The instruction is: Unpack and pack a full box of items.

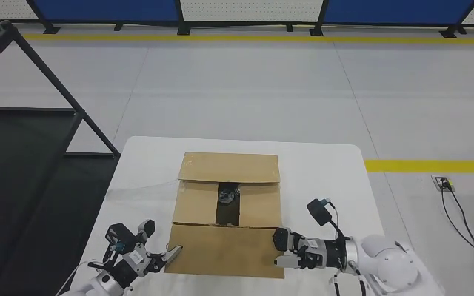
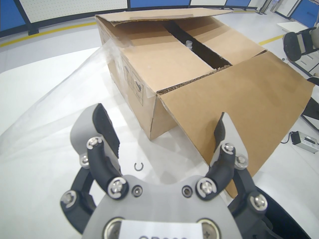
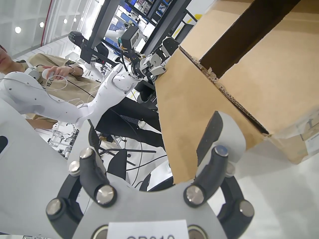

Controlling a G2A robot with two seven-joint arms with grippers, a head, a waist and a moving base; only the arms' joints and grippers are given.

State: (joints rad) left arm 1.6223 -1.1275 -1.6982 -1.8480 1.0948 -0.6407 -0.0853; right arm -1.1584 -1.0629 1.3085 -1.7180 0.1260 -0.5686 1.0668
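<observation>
A brown cardboard box [image 1: 229, 200] stands in the middle of the white table [image 1: 326, 170]. Its far flap [image 1: 229, 169] is folded inward and its near flap [image 1: 222, 251] outward. The two inner flaps lie flat with a dark gap between them, where a small grey item [image 1: 226, 196] [image 2: 188, 43] shows. My left gripper [image 1: 167, 259] [image 2: 162, 128] is open at the near flap's left corner, with one fingertip [image 2: 223, 130] against the flap [image 2: 236, 105]. My right gripper [image 1: 281, 250] [image 3: 154, 138] is open and straddles the flap's right corner [image 3: 179, 125]. The left gripper [image 3: 152, 65] also shows beyond the flap.
A clear plastic strip [image 2: 109, 50] hangs off the box's left side onto the table. A small C-shaped ring [image 2: 138, 166] lies on the table by the left gripper. A black metal frame [image 1: 44, 111] stands off the table's left side.
</observation>
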